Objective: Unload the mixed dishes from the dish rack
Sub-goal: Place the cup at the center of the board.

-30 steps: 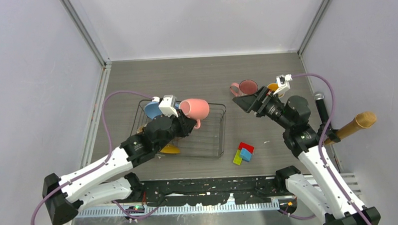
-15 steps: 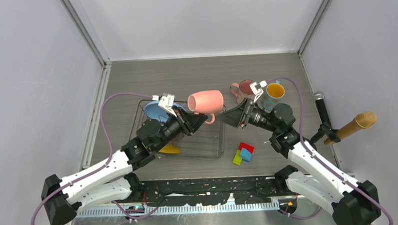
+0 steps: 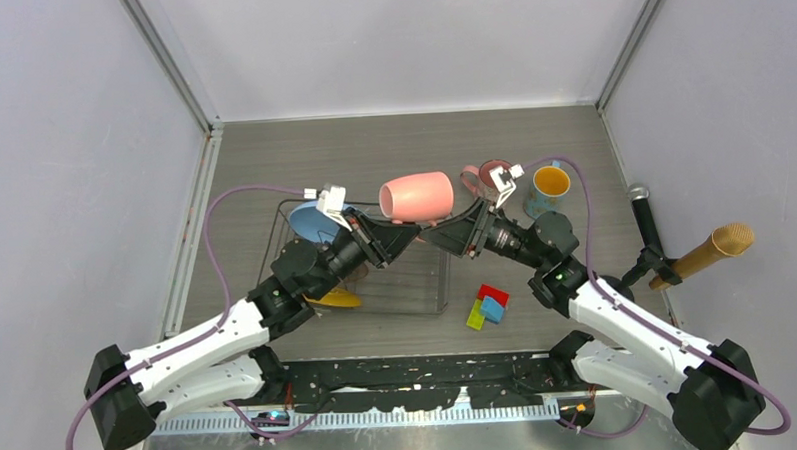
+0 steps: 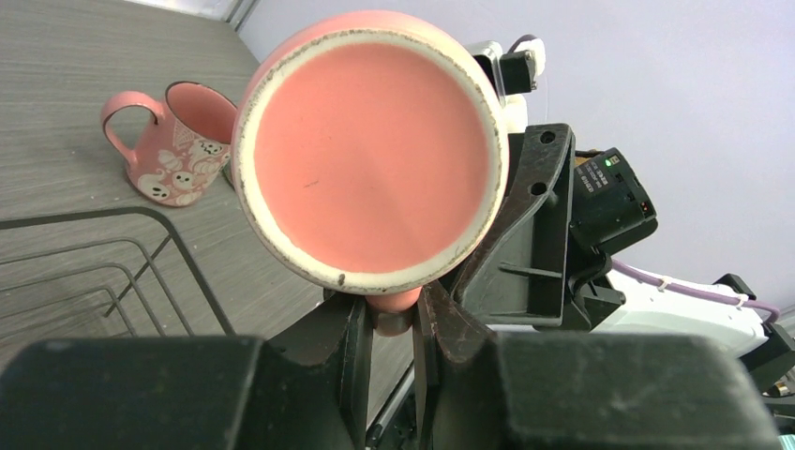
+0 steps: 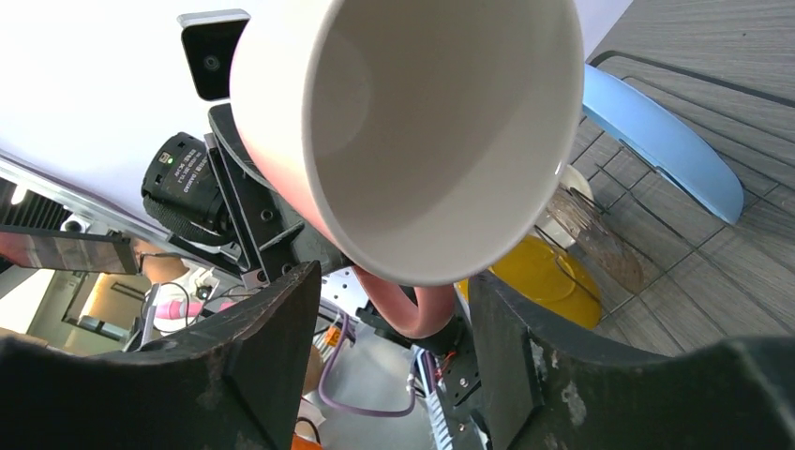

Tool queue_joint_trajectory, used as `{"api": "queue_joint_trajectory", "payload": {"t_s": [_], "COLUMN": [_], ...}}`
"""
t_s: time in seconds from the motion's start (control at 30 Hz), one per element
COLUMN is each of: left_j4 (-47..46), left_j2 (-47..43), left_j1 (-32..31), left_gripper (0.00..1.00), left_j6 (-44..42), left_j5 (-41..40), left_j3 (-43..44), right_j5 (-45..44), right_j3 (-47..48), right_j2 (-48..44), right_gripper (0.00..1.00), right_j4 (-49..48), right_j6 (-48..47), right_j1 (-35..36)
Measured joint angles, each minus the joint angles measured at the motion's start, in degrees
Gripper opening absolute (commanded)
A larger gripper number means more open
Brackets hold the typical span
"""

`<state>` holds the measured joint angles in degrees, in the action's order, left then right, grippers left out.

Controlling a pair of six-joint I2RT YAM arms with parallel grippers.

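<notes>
since a second ago my right gripper [image 3: 433, 234] has swung left, away from the far-right mugs, to meet the plain salmon ceramic mug [image 3: 416, 194] that my left gripper [image 4: 394, 323] lifted to the centre of the top view. the rectangular dark wire dish rack [image 3: 417, 284] sits left of centre, with a light blue round plate [image 3: 309, 220] at its upper-left end. my left fingers pinch the mug's handle. my right fingers gape wide on either side of its handle.

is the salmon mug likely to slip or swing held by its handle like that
Probably rigid, glazed ceramic, so the salmon mug looks smooth and somewhat slippery. Pinched only at its handle by the left gripper, its sideways body may pivot. Likely breakable if dropped.
</notes>
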<state>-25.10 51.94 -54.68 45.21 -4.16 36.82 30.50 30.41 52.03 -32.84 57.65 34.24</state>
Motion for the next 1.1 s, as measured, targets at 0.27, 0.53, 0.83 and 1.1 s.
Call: {"api": "queue_joint_trajectory", "payload": {"t_s": [0.27,0.53,0.83,1.1], "left_j4": [-1.7,-3.8,-5.4,-8.3], "left_j2": [1.1,0.6,-1.0,-1.8], "left_j1": [0.4,0.4,0.3,0.0], "left_gripper": [0.0,0.0,0.0,0.0], "left_j6": [0.8,1.1,2.3,4.0], "left_j5": [0.2,0.2,0.3,0.3], "left_j3": [-0.7,-1.2,-2.9,-4.3], "right_j5": [-1.6,-2.6,-2.6,-2.4], "right_j3": [-0.9,-2.0,-3.6,-4.1], "right_j2": [2.3,2.5,2.5,2.5], "right_gripper": [0.42,0.24,0.21,0.18], "right_j4": [-4.1,-9.2,-13.6,-16.6], "right_j6": [1.0,2.2,3.5,4.9], "right_j1": [1.6,2.1,2.7,2.8]}}
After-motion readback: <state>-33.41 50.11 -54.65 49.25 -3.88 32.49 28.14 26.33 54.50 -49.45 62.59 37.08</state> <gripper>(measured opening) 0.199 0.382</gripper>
